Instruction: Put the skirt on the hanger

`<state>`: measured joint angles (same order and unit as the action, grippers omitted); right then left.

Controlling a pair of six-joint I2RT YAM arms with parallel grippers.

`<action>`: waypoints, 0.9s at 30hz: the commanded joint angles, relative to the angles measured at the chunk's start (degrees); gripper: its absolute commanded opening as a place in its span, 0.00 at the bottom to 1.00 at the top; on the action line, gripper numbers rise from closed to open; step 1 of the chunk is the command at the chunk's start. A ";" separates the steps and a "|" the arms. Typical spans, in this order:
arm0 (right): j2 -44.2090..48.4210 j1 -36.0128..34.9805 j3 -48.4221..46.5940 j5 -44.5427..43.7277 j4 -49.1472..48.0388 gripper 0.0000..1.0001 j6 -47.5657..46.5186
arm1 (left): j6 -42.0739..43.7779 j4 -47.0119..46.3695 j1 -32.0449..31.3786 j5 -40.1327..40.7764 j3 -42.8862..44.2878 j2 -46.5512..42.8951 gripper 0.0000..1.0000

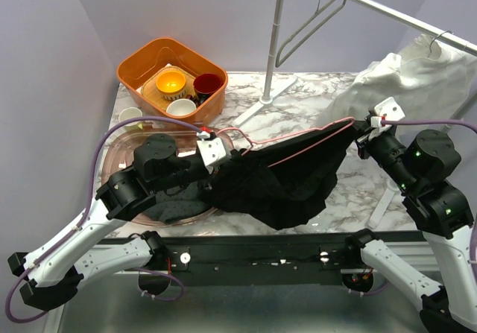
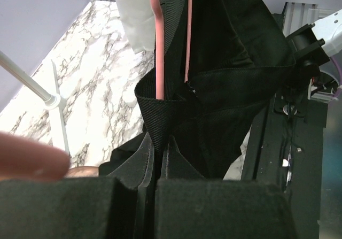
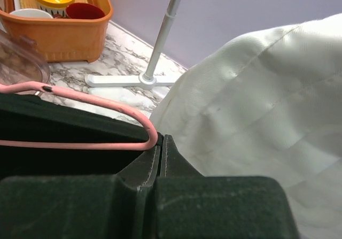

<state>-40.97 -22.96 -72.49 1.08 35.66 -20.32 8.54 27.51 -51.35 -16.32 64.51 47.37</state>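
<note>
Closest in the overhead view, the left arm (image 1: 89, 232) and the right arm (image 1: 440, 214) are reaching out over the marble table (image 1: 298, 98). Between them the black skirt (image 1: 291, 184) is sagging, with a pink hanger (image 1: 302, 145) running along its top edge. The left gripper (image 1: 216, 148) is holding the skirt's left end above a clear pink tray (image 1: 123, 150), and the right gripper (image 1: 367, 130) is holding the right end. Behind them an orange basket (image 1: 134, 68) is holding a yellow bowl (image 1: 171, 83), a red cup (image 1: 208, 84) and a white bowl (image 1: 181, 108). A white garment (image 1: 417, 80) is hanging from the rail (image 1: 387, 11) at the right.

Seen from the left wrist, the left fingers (image 2: 80, 207) are pressing together on a fold of the skirt's waistband. The hanger's pink wire is running down into that fold just above the tips.

Seen from the right wrist, the right fingers (image 3: 214, 207) are squeezing tight at the hanger's bent end, where the skirt's dark cloth is meeting it. The white garment is filling the right side, and the rack's pole (image 3: 160, 36) is standing on the table behind.
</note>
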 commanded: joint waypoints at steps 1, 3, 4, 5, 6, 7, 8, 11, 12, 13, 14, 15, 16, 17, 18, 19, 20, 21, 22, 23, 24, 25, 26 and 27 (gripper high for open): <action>1.07 1.78 4.19 -12.24 -5.43 0.03 0.62 | -3.25 4.84 0.46 -0.37 -0.18 -4.04 0.00; 1.68 2.48 5.42 -10.07 -4.38 0.04 2.63 | -4.40 3.52 0.38 -1.35 -0.35 -5.70 0.00; 2.03 2.92 6.47 -8.65 -3.94 0.07 3.61 | -5.01 3.00 0.46 -2.13 -0.44 -6.41 0.00; 2.30 3.70 7.09 -6.99 -3.32 0.07 4.49 | -6.50 1.69 0.46 -2.66 -0.61 -7.11 0.00; 2.56 4.15 7.79 -3.58 -2.53 0.09 6.50 | -7.21 0.98 0.46 -3.19 -1.05 -8.34 0.00; 2.56 4.50 9.80 -1.72 -2.18 0.09 7.30 | -7.91 0.10 0.38 -3.89 -1.40 -8.79 0.00; 2.65 4.76 11.04 0.39 -1.91 0.08 8.09 | -10.10 -2.00 0.46 -4.77 -1.84 -9.23 0.00; 3.26 6.17 16.82 7.25 -3.22 0.08 11.08 | -12.31 -6.48 0.38 -5.83 -3.25 -10.63 0.00; 3.70 6.70 18.07 11.27 -4.62 0.09 12.39 | -13.88 -7.89 0.46 -6.09 -3.86 -11.07 0.00; 3.97 7.22 18.87 12.96 -4.81 0.10 13.01 | -14.68 -9.13 0.46 -6.36 -3.95 -10.99 0.00; 4.14 8.19 20.35 14.02 -5.42 0.11 13.89 | -15.30 -11.14 0.46 -6.71 -3.69 -10.90 0.00; 4.06 8.80 20.89 17.43 -6.21 0.11 15.47 | -16.26 -12.03 0.46 -7.49 -3.08 -10.38 0.00; 3.97 9.33 21.33 19.64 -6.39 0.13 16.00 | -16.44 -12.65 0.46 -7.59 -2.55 -10.11 0.00; 3.79 10.03 21.86 21.57 -6.83 0.15 16.88 | -16.79 -13.78 0.38 -7.85 -2.11 -9.59 0.00; 3.62 10.39 23.26 26.03 -7.96 0.18 18.37 | -16.97 -14.14 0.46 -8.29 -1.06 -8.71 0.00; 3.36 10.74 23.88 27.99 -8.41 0.23 19.08 | -17.32 -14.58 0.46 -8.29 -0.53 -8.18 0.00; 2.83 11.53 24.67 29.84 -9.02 0.25 19.87 | -17.41 -15.46 0.46 -8.64 -0.18 -7.65 0.00; 2.48 11.88 26.07 32.29 -9.99 0.28 20.14 | -17.41 -15.73 0.46 -8.82 0.61 -6.78 0.00; 1.95 11.97 26.60 33.10 -10.17 0.32 20.14 | -17.41 -15.82 0.46 -8.56 1.05 -6.33 0.00; 1.60 11.97 26.96 33.98 -10.26 0.32 20.14 | -17.41 -16.34 0.46 -8.82 1.23 -5.98 0.00; 0.64 12.06 27.14 34.42 -10.09 0.32 20.23 | -17.33 -16.34 0.38 -8.73 1.49 -5.28 0.00; 0.28 12.06 27.14 34.60 -9.74 0.32 20.14 | -17.24 -16.34 0.38 -8.65 1.58 -5.01 0.00; -0.16 11.98 27.05 34.95 -9.30 0.32 20.14 | -16.98 -16.61 0.46 -8.56 1.67 -4.84 0.00; -0.51 12.06 27.05 36.00 -8.60 0.33 20.14 | -16.97 -16.87 0.46 -8.38 1.50 -4.75 0.00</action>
<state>-39.92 -11.25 -46.04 30.61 27.90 -1.72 -7.60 16.53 -51.09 -23.11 63.68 42.26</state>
